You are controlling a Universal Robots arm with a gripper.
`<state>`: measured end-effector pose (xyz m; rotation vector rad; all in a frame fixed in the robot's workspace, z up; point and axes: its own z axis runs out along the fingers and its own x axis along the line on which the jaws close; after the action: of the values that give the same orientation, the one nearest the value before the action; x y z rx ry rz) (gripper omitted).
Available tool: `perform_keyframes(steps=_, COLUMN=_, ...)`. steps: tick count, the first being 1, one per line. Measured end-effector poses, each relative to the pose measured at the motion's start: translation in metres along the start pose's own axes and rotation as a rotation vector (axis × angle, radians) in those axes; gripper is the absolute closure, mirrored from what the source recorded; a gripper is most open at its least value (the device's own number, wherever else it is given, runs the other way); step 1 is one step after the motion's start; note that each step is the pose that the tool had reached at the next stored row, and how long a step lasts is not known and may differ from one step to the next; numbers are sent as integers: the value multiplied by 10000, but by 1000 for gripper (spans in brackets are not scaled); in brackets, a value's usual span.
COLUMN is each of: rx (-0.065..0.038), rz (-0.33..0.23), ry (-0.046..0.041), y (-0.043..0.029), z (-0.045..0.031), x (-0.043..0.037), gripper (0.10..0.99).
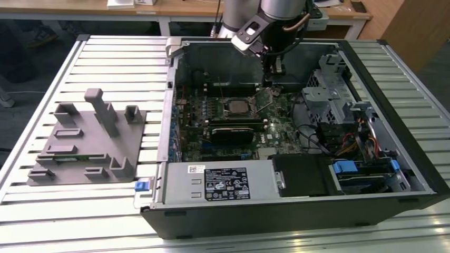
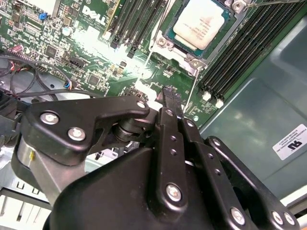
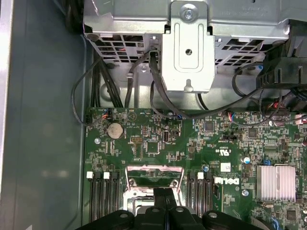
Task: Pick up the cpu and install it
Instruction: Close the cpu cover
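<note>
Inside the open case (image 1: 211, 63), the cpu (image 2: 200, 23) lay flat in the socket (image 2: 160, 43) of the board (image 2: 91, 52), its shiny top facing up. The gripper (image 2: 169, 91) hung just beside the socket, its fingers pressed together with nothing visible between them. I judged the chip to be light, stiff and rather fragile. Its smooth metal top could slip, and its underside should not be touched. The safest hold seemed to be on two opposite edges of the thin rim, keeping it level.
</note>
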<state>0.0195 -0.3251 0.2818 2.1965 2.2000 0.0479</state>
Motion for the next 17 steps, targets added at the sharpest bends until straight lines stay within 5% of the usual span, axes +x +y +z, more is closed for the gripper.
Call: perform_keyframes(steps=17, rx=1, rz=-1, ry=-1, y=57, z=3, x=0, gripper=980)
